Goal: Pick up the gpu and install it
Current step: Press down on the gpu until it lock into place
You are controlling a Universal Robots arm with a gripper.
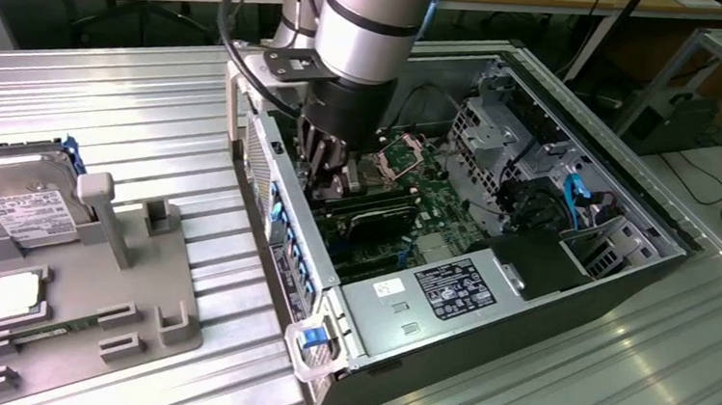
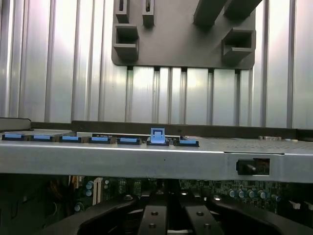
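now gripper (image 1: 332, 183) closed — inside computer case (image 1: 619, 208)

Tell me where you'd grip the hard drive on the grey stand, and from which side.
Probably the upper end of the hard drive, pinched across its thin thickness, coming from above. It seems to lean label-up in the grey stand, its lower end seated against the posts, leaving the upper end free.
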